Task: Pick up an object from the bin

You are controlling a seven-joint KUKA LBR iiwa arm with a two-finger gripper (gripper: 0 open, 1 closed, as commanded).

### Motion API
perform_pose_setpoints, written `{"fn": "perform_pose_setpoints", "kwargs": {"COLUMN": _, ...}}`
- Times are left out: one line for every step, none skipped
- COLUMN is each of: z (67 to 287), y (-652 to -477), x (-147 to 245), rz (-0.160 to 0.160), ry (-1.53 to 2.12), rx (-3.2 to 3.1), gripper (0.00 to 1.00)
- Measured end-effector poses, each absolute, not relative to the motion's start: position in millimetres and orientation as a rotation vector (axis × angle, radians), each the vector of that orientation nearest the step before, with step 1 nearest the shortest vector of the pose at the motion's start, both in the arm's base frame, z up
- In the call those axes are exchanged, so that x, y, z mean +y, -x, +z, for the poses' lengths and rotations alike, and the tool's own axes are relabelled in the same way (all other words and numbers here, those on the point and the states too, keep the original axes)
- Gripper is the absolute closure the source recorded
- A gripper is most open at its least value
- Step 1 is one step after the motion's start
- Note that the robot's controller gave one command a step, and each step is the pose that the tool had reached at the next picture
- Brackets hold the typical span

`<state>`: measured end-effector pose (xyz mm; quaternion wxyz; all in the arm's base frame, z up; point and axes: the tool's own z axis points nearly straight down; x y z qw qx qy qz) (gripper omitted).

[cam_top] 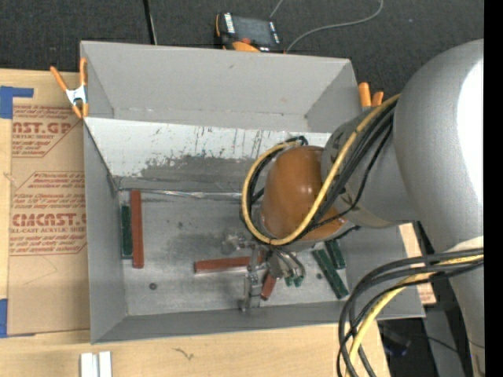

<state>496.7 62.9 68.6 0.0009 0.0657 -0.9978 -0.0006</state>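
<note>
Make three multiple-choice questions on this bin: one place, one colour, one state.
1. Where in the bin is the gripper? A near wall; B far wall; C left wall.
2. The lone stick just left of the gripper is: A blue; B red-brown; C yellow.
3. The green stick and left red-brown stick: A crossed; B on end; C flat, side by side.
Key: 1 A, it hangs by the near wall; 2 B, its colour shows plainly; 3 C, they lie parallel along the left wall.
</note>
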Motion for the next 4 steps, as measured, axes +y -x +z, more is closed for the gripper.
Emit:
{"fn": "perform_pose_setpoints", "kwargs": {"z": 68, "y": -496.5, "x": 64, "rz": -0.001, "ry": -0.207, "rx": -3.134, "gripper": 0.00}}
{"fn": "perform_pose_setpoints", "kwargs": {"z": 69, "y": -497.1, "x": 64, "rz": -0.002, "ry": -0.208, "rx": -3.136, "gripper": 1.00}}
{"fn": "perform_pose_setpoints", "kwargs": {"z": 129, "y": -498.5, "x": 64, "rz": -0.001, "ry": -0.209, "rx": -3.140, "gripper": 1.00}}
{"fn": "perform_pose_setpoints", "kwargs": {"z": 146, "y": -499.1, "x": 65, "rz": 0.000, "ry": -0.209, "rx": -3.137, "gripper": 1.00}}
